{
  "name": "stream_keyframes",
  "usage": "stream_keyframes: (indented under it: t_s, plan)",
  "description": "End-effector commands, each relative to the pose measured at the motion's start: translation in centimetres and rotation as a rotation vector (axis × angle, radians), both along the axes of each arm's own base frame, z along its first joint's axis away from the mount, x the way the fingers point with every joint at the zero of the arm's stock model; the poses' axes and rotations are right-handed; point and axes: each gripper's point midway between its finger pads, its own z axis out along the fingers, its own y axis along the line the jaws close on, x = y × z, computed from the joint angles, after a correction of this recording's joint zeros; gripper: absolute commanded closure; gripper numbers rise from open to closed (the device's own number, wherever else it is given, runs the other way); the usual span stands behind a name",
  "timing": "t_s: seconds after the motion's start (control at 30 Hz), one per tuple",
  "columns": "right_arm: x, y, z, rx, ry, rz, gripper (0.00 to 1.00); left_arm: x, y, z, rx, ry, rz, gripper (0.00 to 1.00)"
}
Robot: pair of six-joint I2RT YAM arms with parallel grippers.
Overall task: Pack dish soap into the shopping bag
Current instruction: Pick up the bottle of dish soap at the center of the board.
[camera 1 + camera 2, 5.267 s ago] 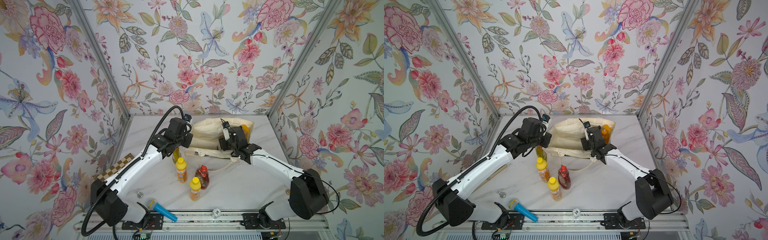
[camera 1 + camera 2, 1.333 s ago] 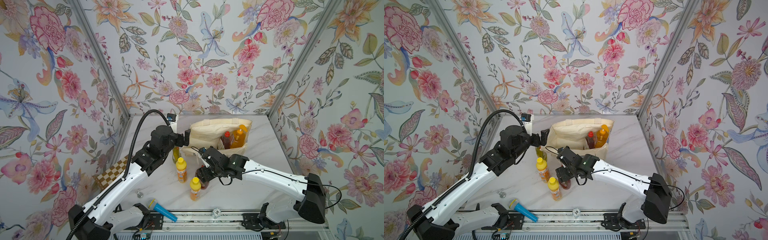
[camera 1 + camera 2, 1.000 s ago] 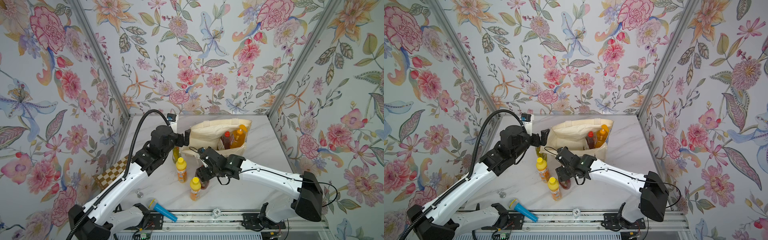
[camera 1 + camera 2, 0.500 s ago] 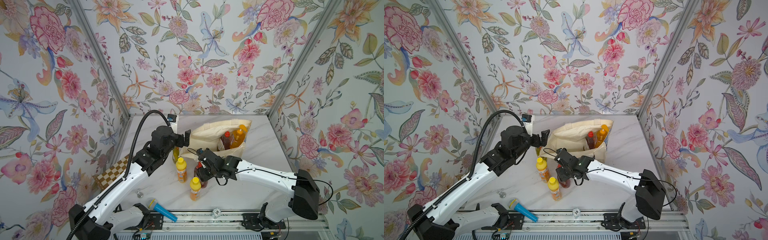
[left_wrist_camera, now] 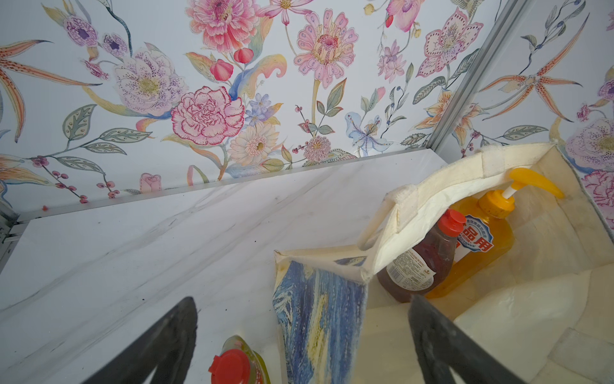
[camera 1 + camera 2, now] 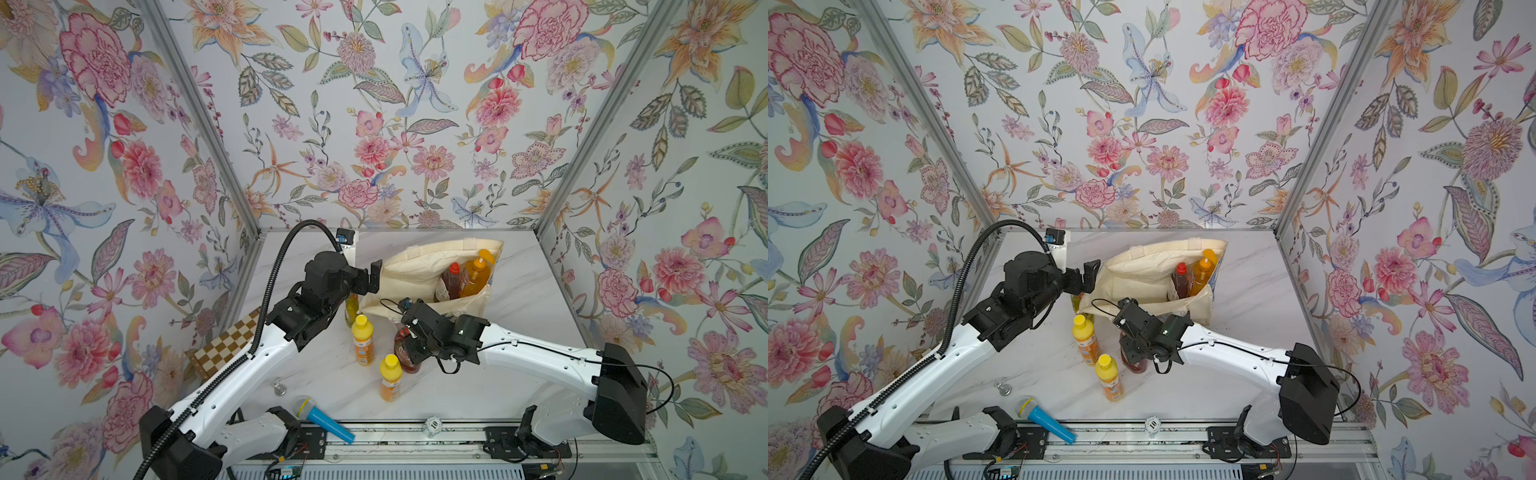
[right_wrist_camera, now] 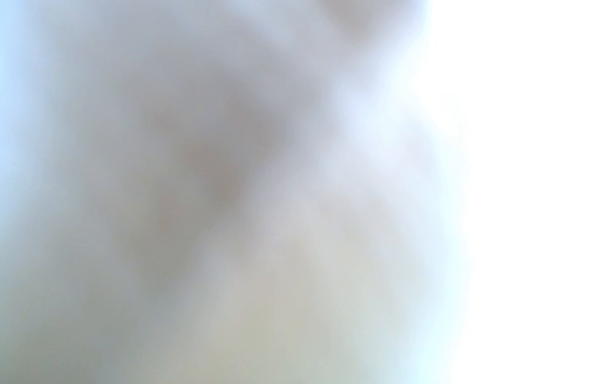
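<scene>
Fingers (image 5: 166, 339) of the left gripper (image 5: 302, 299) stood wide apart, holding nothing. One lay outside and one over the mouth of the cream canvas shopping bag with the blue swirling picture (image 6: 419, 266). Directly beneath those jaws stood one slim yellow-green red-capped bottle (image 5: 239, 364), just beside the bag's blue corner.

The right gripper (image 6: 412, 348) sat down over one dark red red-capped bottle (image 6: 402, 354) on the white marble table (image 6: 519, 291). I could not tell whether its jaws had clamped on it, as its wrist view was only a blur.

Two orange yellow-capped bottles stood just beside those jaws, one (image 6: 363, 340) toward the left arm and one (image 6: 390, 378) toward the front rail. That made four bottles out on the table.

Two more stood inside the bag beyond the right jaws: a second dark red red-capped bottle (image 6: 451, 282) and the big orange pump bottle (image 6: 476, 274) against its far end.

Bare marble lay past the bag toward the right wall and along the right arm. One blue toy microphone (image 6: 322, 417) lay at the front edge.

Some seconds earlier the right gripper had been at the bag's mouth, where only the pump bottle showed. It had since come across to the table bottle.
</scene>
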Motion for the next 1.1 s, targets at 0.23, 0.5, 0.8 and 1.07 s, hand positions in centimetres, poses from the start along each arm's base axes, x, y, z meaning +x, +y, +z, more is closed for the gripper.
stream_keyframes:
  t_s: [0.23, 0.5, 0.8, 1.07]
  plan:
    - [0.6, -3.5, 2.4, -0.004, -0.071, -0.063, 0.88, 0.2, -0.1, -0.3, -0.008, 0.005, 0.001, 0.01]
    - [0.2, -4.8, 4.0, 0.030, -0.088, -0.070, 0.99, 0.3, -0.4, -0.4, -0.005, 0.010, -0.009, 0.01]
    - [-0.1, -5.8, 5.9, 0.062, -0.103, -0.071, 1.00, 0.3, -0.5, -0.5, -0.002, 0.014, -0.014, 0.01]
    - [-1.0, -5.9, 8.7, 0.101, -0.112, -0.015, 1.00, 0.4, -0.8, -0.8, 0.034, 0.031, -0.034, 0.01]
